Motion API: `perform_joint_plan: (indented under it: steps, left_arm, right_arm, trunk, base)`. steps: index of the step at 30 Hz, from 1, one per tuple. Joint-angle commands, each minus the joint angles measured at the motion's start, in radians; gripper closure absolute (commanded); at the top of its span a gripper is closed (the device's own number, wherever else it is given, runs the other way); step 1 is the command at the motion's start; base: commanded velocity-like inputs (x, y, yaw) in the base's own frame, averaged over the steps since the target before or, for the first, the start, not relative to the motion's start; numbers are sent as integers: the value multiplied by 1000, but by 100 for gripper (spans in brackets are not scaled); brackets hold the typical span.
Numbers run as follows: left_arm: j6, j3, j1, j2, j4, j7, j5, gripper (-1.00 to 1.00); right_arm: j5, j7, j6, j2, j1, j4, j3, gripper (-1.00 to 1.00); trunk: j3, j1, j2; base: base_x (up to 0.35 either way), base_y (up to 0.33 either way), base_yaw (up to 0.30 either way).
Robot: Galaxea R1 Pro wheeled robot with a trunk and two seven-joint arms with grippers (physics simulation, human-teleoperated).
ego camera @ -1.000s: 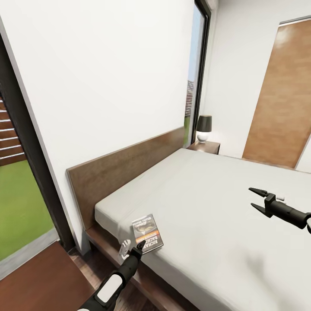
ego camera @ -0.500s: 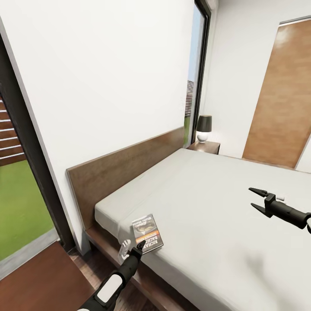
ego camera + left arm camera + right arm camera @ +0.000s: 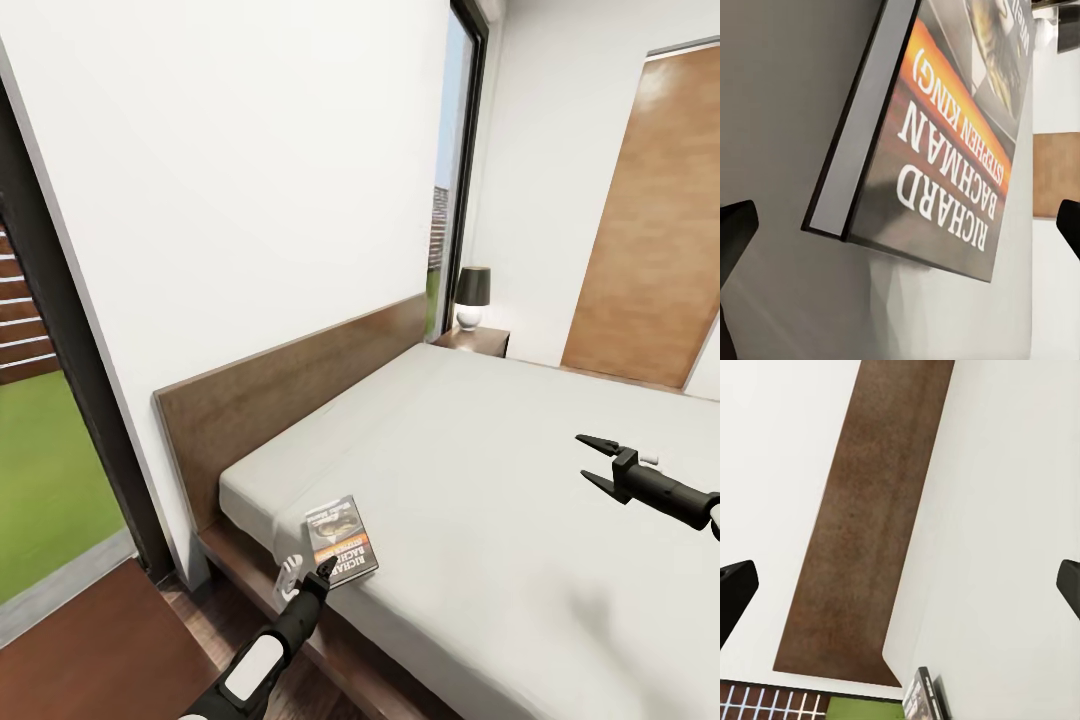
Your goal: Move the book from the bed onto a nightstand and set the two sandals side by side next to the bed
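White walls and a dark brown headboard (image 3: 290, 395) back the pale bed (image 3: 480, 480), where the book (image 3: 342, 538) lies flat near the corner by the headboard, its dark grey cover carrying an orange band and white lettering that reads "RICHARD BACHMAN" and "(STEPHEN KING)". My left gripper (image 3: 324, 570) reaches up from below the bed edge with its tip right at the book's near edge, jaws spread wide either side of it. My right gripper (image 3: 595, 462) hovers over the mattress well away, spread wide and empty.
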Motion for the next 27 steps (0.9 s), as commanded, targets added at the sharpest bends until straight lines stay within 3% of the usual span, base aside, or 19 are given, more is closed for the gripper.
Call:
perform_joint_plan:
  steps: [1,27]
  left_arm:
    - [5,-1,-1,0,0,-3,9,-100]
    - [5,-1,-1,0,0,-3,9,-100]
  right_arm:
    - [4,4,5,0,-1,0,-4,-100]
    - [4,5,5,0,-1,0,-4,-100]
  trunk:
    - [-1,0,0]
    - [-1,0,0]
  base:
    - [0,0,0]
    - [0,0,0]
